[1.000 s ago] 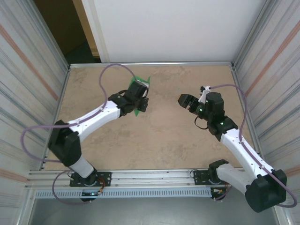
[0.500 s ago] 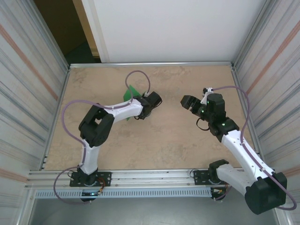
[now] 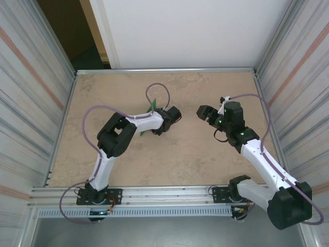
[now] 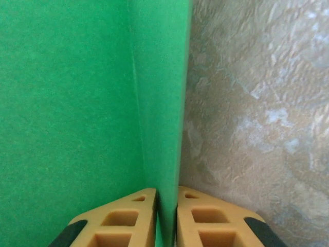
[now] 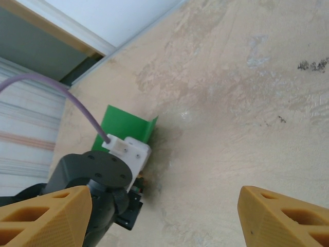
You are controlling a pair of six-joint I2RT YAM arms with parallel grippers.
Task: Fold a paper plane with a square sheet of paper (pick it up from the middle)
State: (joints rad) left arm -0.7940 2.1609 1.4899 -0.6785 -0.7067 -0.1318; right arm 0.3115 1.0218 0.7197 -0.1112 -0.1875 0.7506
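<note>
The square sheet of paper [image 4: 77, 103] is bright green and creased, with one flap standing upright along the fold; it has no paper plane shape. In the left wrist view my left gripper [image 4: 167, 198] is shut on that upright fold, its yellow fingers [image 4: 128, 216] pressed to either side. From above, green corners [image 3: 151, 107] stick out from under the left wrist near the table's middle. My right gripper [image 3: 202, 111] hovers to the right of it, open and holding nothing. Its wide-spread fingertips [image 5: 56, 206] frame the left wrist and the paper [image 5: 126, 126].
The marbled beige tabletop [image 3: 180, 159] is walled by metal panels on the left [image 3: 31, 103] and right [image 3: 303, 92], with a white wall [image 3: 185, 31] at the back. A purple cable [image 3: 154, 92] loops above the left arm. A rail [image 3: 164, 193] runs along the near edge.
The left arm has folded at the elbow and lowered its gripper toward the table, carrying the green paper along. The right arm has barely moved and stays open.
</note>
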